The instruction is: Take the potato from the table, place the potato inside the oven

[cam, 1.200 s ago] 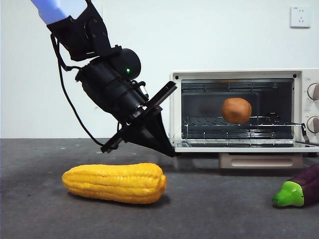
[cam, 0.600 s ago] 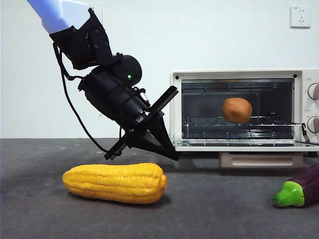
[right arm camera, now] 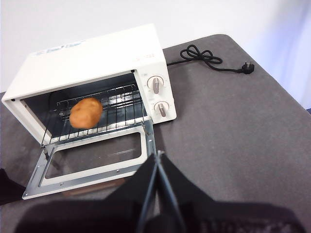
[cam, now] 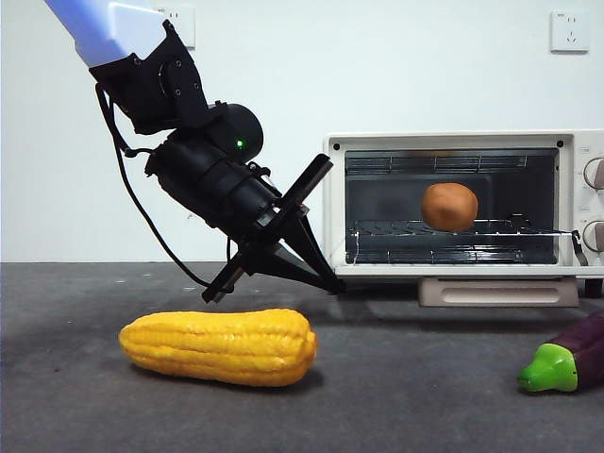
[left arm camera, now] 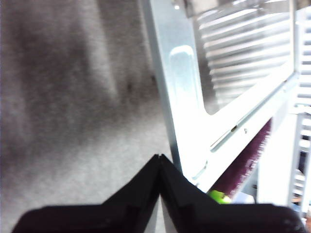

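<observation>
Since a second ago the oven door has tipped up a little, with the left pincer [cam: 326,283] at its corner, jaws pressed together on nothing. We see the potato [cam: 449,206] resting on the wire rack [right arm camera: 97,116] inside the oven [cam: 576,142], but the door is still open, so the task isn't done yet. It seems light, firm, matte-skinned, best held across its middle. Only the front view shows the corn cob [cam: 217,346] on the desk [cam: 396,396]; the right wrist view shows the door [right arm camera: 92,162] lying low and the right pincer [right arm camera: 158,158], empty and closed, high above.
</observation>
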Motion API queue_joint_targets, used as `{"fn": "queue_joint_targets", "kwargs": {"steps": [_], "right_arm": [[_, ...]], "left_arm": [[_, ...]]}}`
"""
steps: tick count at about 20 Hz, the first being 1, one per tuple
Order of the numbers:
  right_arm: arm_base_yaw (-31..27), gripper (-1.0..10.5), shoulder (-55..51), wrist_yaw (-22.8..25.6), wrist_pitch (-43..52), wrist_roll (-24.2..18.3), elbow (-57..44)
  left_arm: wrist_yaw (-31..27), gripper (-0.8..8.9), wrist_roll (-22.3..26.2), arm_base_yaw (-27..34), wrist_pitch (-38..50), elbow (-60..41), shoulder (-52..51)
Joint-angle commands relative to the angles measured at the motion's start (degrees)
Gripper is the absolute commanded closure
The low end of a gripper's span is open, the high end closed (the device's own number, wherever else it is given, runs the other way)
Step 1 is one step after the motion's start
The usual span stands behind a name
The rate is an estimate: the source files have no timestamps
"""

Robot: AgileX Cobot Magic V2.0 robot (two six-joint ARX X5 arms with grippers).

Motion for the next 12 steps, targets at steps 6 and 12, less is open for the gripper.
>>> {"fn": "queue_joint_targets", "kwargs": {"steps": [6, 12], "right_arm": [[0.04, 9.5, -0.13, 0.15, 0.39, 0.02, 0.15], [0.04, 9.5, -0.15, -0.48, 0.42, 0.04, 0.15]], "left_arm": [[6.36, 8.2, -4.74, -0.02, 6.71, -0.15, 0.55], [7.72, 8.2, -7.02, 0.44, 8.98, 0.63, 0.52]]}}
